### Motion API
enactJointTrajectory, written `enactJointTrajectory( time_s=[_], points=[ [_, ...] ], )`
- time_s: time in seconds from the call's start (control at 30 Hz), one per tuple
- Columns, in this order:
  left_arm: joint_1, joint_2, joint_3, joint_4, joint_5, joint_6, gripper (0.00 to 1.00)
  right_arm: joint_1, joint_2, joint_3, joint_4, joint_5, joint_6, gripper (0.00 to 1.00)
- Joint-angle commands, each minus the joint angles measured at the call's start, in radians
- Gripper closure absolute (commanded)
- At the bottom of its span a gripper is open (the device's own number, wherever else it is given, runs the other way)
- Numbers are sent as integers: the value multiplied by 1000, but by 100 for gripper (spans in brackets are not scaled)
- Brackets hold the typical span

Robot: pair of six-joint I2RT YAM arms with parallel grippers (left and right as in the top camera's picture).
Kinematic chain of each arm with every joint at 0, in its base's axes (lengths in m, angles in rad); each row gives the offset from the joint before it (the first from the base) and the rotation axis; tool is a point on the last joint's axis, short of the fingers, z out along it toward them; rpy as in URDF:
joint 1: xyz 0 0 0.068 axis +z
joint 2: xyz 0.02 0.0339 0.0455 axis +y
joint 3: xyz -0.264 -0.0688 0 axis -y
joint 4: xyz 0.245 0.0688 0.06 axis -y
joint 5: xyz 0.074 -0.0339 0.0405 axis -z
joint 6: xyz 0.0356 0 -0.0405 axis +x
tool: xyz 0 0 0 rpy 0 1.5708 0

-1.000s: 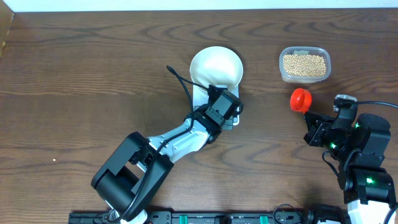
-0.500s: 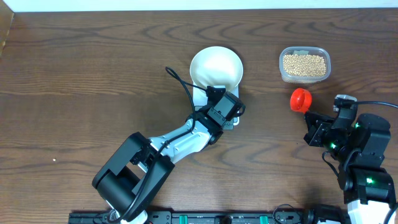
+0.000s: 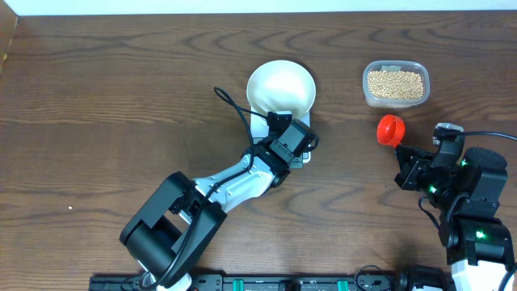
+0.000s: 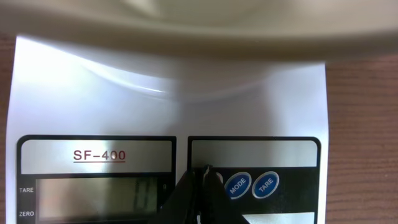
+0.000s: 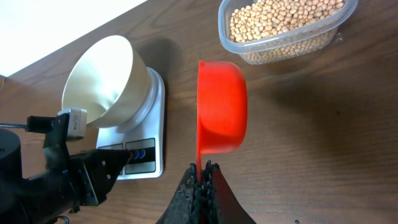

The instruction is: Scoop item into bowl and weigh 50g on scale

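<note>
My left jaws, clenched shut, point at the scale's (image 4: 93, 106) buttons; the bowl (image 3: 280, 87) sits on it. My right jaws grasp the red scoop (image 5: 221, 106) by its handle (beans (image 3: 395, 84) fill the clear tub (image 3: 394, 65)).

Overhead view: straight down on the whole tabletop (image 3: 121, 97), from well above. Left wrist view: very close, facing the panel of the scale (image 4: 168, 106) beyond its own fingers (image 4: 183, 202), bowl (image 4: 249, 25) rim at top. Right wrist view: higher, oblique, across the red scoop (image 5: 221, 106). All three share scale and bowl.
</note>
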Motion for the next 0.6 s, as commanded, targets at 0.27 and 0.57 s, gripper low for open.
enactJointTrajectory(
  time_s=[0.27,0.57],
  points=[
    [-26,69,-45,27,15,92,93,-5,-6,13,-3,2,-17,99],
    [-26,69,-45,1,-39,59,93,-5,-6,13,-3,2,-17,99]
  ],
)
